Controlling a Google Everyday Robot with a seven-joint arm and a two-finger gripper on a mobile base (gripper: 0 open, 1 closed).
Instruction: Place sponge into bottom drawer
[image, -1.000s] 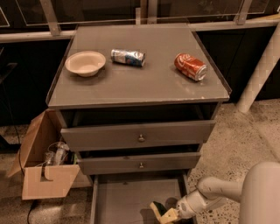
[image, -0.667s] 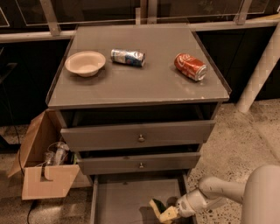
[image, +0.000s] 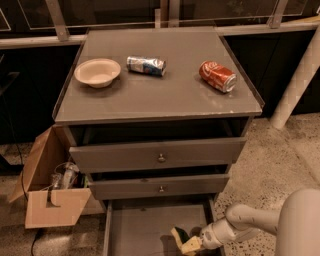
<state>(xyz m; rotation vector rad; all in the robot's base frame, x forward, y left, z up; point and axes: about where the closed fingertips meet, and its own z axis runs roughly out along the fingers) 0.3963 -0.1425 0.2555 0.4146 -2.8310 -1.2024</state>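
The bottom drawer (image: 135, 230) is pulled open at the foot of the grey cabinet, a shallow grey tray. My gripper (image: 192, 243) reaches in from the right, low over the drawer's right side. It is shut on the sponge (image: 181, 237), whose dark green top and pale yellow foam show at the fingertips. The sponge hangs just above the drawer floor near the right wall.
The cabinet top (image: 160, 95) carries a beige bowl (image: 97, 72), a lying blue can (image: 145, 65) and a lying red cola can (image: 217, 76). Two upper drawers (image: 159, 155) with knobs stand slightly open. An open cardboard box (image: 52, 192) with clutter sits on the floor at left.
The gripper and sponge have stayed in nearly the same spot over the drawer's right side; nothing else has moved.
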